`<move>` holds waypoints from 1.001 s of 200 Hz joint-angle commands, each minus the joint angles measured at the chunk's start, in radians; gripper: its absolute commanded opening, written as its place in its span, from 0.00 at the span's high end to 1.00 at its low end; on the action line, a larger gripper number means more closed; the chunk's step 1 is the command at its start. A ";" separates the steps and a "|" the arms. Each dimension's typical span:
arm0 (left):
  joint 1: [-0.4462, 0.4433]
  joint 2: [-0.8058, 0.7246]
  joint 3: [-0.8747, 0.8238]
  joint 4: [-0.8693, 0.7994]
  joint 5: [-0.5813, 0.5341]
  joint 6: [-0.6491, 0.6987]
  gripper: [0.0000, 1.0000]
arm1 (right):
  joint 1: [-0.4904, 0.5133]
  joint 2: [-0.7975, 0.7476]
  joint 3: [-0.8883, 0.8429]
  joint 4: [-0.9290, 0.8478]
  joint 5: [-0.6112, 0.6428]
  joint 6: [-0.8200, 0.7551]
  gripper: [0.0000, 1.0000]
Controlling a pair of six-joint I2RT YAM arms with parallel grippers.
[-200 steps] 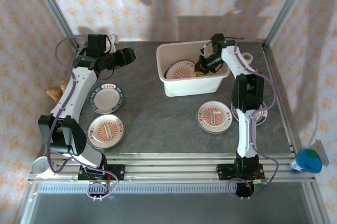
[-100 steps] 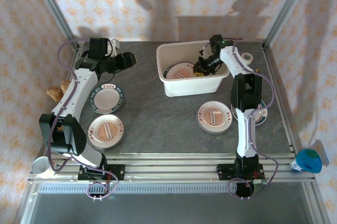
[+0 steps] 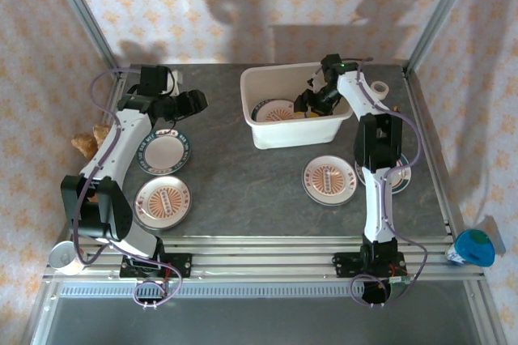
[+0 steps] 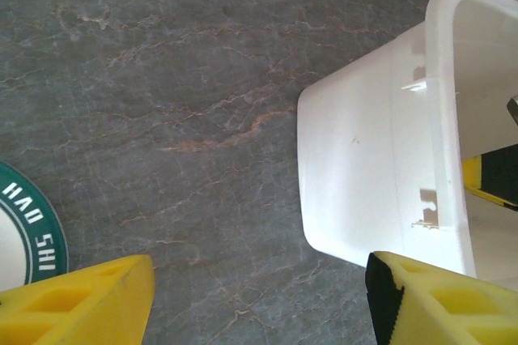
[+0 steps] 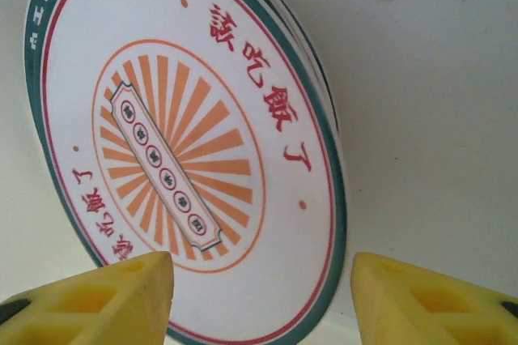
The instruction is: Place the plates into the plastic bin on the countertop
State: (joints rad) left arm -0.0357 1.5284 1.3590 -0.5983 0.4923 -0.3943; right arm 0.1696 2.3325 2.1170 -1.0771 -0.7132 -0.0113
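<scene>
**Ana:** Right gripper (image 5: 259, 313) hangs inside the plastic bin (image 3: 295, 136), jaws well apart, nothing between them.

**Ben:** And the sunburst plate (image 5: 190, 151) right under it?

**Ana:** It lies on the bin floor, on top of at least one more plate whose rim peeks out behind it. It's clear of both yellow fingers (image 5: 97, 296).

**Ben:** So where does the next one come from?

**Ana:** Three plates lie in plain sight on the countertop (image 3: 243, 175), and there may be a fourth half hidden beside the right arm. The orange-centred plate (image 3: 329, 180) sits just on the near side of the bin, toward that arm's base. By my read the right arm is nearer to it, and it must lift over the rim and draw back toward itself.

**Ben:** And the left side?

**Ana:** Left gripper (image 3: 194, 102) hovers over bare stone, wide open and empty too. From its wrist the bin wall stands off to one side and the teal-rimmed plate (image 3: 166, 151) shows at the opposite edge. That plate lies near it, back toward the left arm's base, with the second orange plate (image 3: 162, 202) closer to the base again.

**Ben:** Any axis to line up on?

**Ana:** They're round and flat, so none. I'd judge the rim is the only place to pinch.
</scene>
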 commanded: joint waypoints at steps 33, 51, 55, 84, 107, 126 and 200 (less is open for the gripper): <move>0.038 -0.082 -0.058 -0.089 -0.146 -0.073 0.29 | 0.017 -0.159 -0.030 -0.011 0.112 0.006 0.32; 0.062 -0.105 -0.100 -0.104 -0.187 -0.118 0.28 | 0.019 -0.197 -0.049 -0.005 0.132 0.010 0.30; 0.068 -0.113 -0.113 -0.105 -0.197 -0.132 0.28 | 0.020 -0.206 -0.055 -0.002 0.134 0.009 0.30; 0.122 -0.168 -0.220 -0.101 -0.270 -0.221 0.28 | 0.026 -0.256 -0.098 0.017 0.188 0.013 0.29; 0.185 -0.182 -0.299 -0.097 -0.275 -0.274 0.28 | 0.035 -0.299 -0.121 0.017 0.234 0.007 0.28; 0.236 -0.182 -0.351 -0.068 -0.254 -0.300 0.28 | 0.041 -0.359 -0.165 0.053 0.230 0.021 0.28; 0.327 -0.060 -0.377 -0.061 -0.286 -0.259 0.27 | 0.058 -0.508 -0.272 0.108 0.201 0.042 0.28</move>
State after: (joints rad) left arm 0.2592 1.4361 0.9901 -0.6594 0.2550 -0.6609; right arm 0.2222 1.8793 1.8763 -0.9974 -0.5224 0.0200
